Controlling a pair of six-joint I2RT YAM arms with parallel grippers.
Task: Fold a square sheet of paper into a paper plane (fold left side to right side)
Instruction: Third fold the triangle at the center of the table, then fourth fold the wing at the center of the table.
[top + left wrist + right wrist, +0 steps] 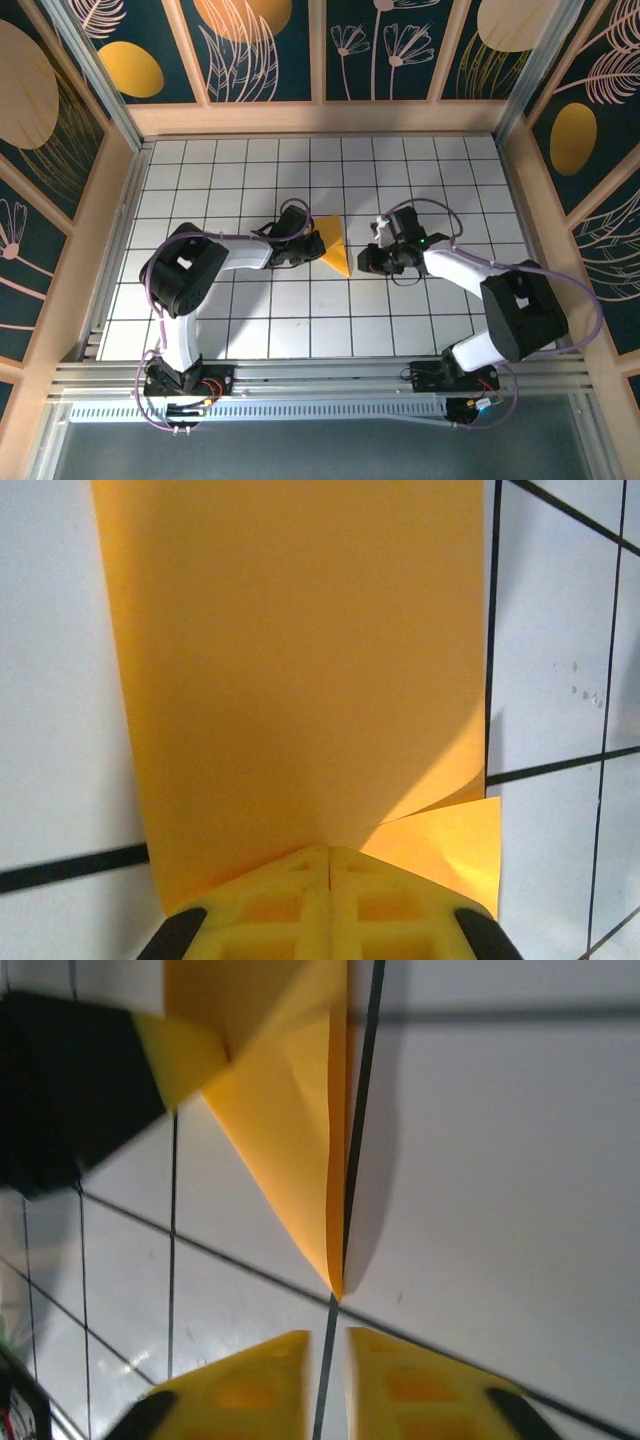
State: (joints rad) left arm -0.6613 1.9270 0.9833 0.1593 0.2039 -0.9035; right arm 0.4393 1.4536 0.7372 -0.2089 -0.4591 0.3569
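The yellow-orange sheet of paper (pixel 336 245) lies folded into a pointed triangular shape at the table's middle, tip toward the near side. My left gripper (pixel 312 244) reaches it from the left and is shut on its edge. In the left wrist view the paper (pixel 300 660) rises from between the closed fingertips of the left gripper (pixel 330 852), with a lower layer (pixel 450 835) flat at the right. My right gripper (pixel 368 259) sits just right of the paper's tip. The right gripper (pixel 328 1345) is slightly open and holds nothing, just short of the paper's point (pixel 300 1140).
The white grid table (pixel 250 170) is boxed in by wooden walls (pixel 320 117) with a dark floral pattern. In the right wrist view the left arm's dark body (pixel 60 1080) sits at the paper's far end. Free tiles surround the paper.
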